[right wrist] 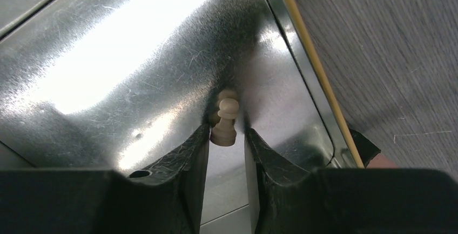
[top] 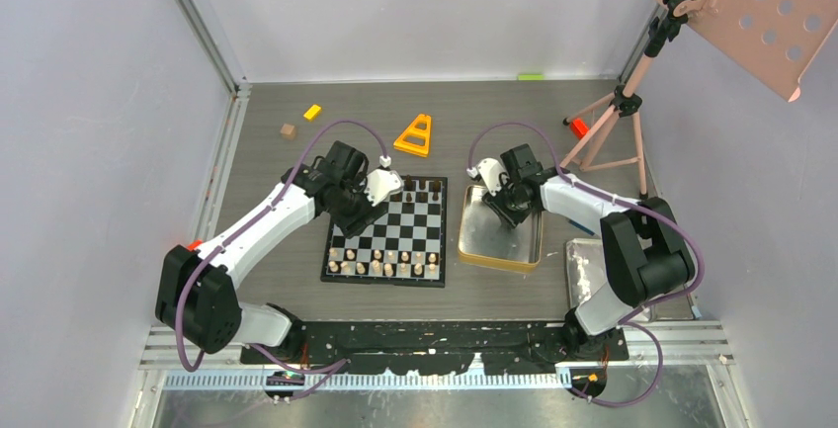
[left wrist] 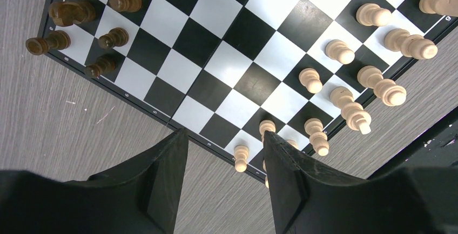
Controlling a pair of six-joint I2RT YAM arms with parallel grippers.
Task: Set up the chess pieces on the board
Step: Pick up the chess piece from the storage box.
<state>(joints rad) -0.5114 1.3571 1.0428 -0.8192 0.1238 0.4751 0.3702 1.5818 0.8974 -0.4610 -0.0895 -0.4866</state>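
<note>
Right wrist view: your right gripper (right wrist: 227, 136) brackets a pale pawn (right wrist: 224, 123) inside the gold-rimmed tin (right wrist: 310, 55).
You cannot tell whether it pinches yet; left gripper (left wrist: 224, 136) hangs spread above the board (left wrist: 237, 45), upper frame, seemingly waiting.

Robot lab cell, plain walls (top: 99, 102), tripod (top: 615, 120)

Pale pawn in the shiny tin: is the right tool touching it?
Cannot tell. The right wrist view shows the pale pawn between the right tool's fingertips in the tin, but shadow hides whether either finger presses it.
</note>
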